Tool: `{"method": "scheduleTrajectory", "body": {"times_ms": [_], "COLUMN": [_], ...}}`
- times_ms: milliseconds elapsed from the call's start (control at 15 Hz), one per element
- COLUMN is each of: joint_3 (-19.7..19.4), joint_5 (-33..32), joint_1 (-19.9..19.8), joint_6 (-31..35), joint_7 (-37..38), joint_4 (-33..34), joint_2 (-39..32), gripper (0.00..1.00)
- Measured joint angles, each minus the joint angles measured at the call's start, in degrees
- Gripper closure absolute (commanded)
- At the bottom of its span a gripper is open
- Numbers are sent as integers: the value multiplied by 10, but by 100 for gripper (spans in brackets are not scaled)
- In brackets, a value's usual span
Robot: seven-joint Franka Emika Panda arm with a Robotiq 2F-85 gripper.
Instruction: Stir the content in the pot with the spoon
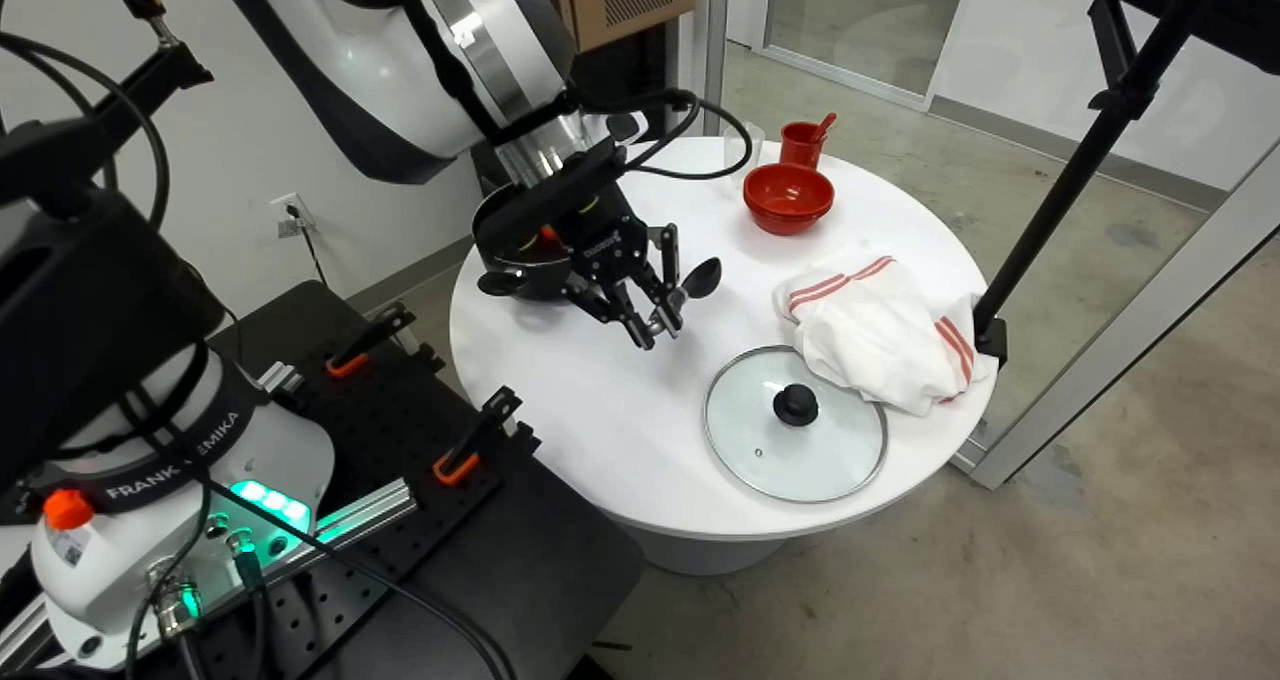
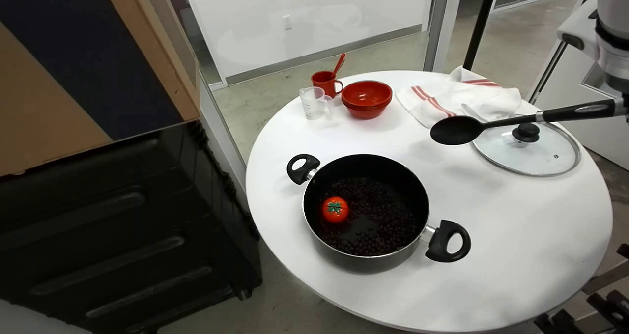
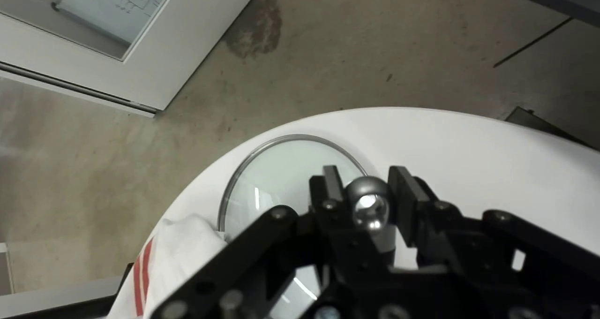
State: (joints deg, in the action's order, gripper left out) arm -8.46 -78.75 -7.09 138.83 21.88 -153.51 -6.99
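Note:
The black pot stands on the white table, its two side handles showing in an exterior view. Its content is a red-orange tomato-like lump lying at one side among many small dark beans. In an exterior view the pot is partly hidden behind the arm. My gripper is shut on the handle of the black spoon, above the table and away from the pot. The spoon is held nearly level, bowl towards the pot side. In the wrist view the gripper has the spoon's shiny handle end between its fingers.
A glass lid with a black knob lies on the table, beside a white red-striped towel. Stacked red bowls, a red mug with a red utensil, and a clear measuring cup stand at the table's edge.

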Motion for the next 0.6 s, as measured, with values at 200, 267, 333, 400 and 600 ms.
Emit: {"method": "scheduleTrajectory", "body": {"times_ms": [200, 267, 333, 400, 600], "joint_3": [0, 0, 0, 0, 2], "joint_5": [57, 84, 115, 149, 257], "joint_1": [-2, -2, -2, -2, -5], "joint_6": [34, 39, 41, 41, 41], "joint_7": [-21, -37, -57, -81, -175], "joint_4": [-7, -9, -10, -12, -14], "joint_2": [0, -2, -4, -7, -23], "gripper": [93, 93, 93, 93, 93]}}
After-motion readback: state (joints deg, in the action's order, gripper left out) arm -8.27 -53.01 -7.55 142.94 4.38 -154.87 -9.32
